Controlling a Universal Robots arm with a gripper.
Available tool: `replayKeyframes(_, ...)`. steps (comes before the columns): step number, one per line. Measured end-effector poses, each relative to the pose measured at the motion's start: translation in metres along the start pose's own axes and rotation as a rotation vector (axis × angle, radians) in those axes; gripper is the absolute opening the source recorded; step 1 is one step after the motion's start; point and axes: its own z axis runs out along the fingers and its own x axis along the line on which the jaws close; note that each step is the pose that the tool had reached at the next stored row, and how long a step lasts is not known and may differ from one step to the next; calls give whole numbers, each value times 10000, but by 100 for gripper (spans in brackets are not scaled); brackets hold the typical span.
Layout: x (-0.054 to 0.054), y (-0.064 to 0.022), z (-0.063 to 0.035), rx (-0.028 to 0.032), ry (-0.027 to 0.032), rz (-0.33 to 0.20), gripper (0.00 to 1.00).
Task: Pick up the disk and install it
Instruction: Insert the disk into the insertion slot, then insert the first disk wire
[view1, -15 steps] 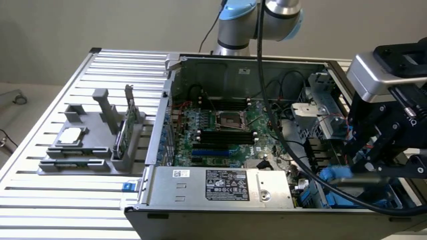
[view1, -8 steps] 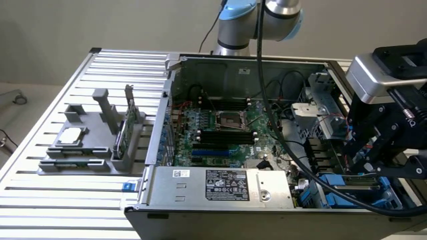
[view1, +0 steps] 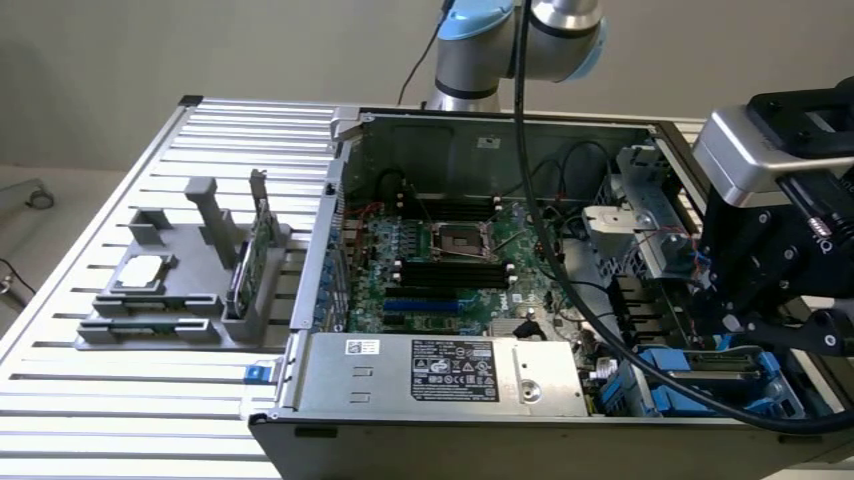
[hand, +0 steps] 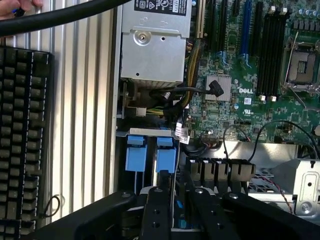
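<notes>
My black gripper (view1: 754, 320) hangs low over the drive bay at the near corner of the open computer case (view1: 334, 230), on the exterior view's right. In the wrist view the gripper (hand: 179, 192) sits just past two blue plastic tabs (hand: 150, 156) that stand side by side in the bay. A narrow strip of blue plastic (hand: 181, 222) shows right under its middle. More blue plastic (view1: 667, 385) lies in the bay beside the gripper. The disk's silver body and label are hidden, so I cannot tell whether that blue strip belongs to it.
A silver power supply (view1: 441, 370) fills the case's near side, with the motherboard (view1: 454, 260) behind it. A thick black cable (view1: 561, 250) runs across the case. A grey tray (view1: 174, 320) with a chip and a card stands on the slatted table. A keyboard (hand: 22, 135) lies beside the case.
</notes>
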Motion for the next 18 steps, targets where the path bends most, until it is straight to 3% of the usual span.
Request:
replayKeyframes(1, 0, 0, -1, 0, 1, 0, 21)
replayKeyframes(3, 0, 0, -1, 0, 3, 0, 11)
replayKeyframes(13, 0, 0, -2, -1, 3, 0, 11)
replayKeyframes(15, 0, 0, -2, -1, 3, 0, 12)
replayKeyframes(18, 0, 0, -2, 0, 3, 0, 24)
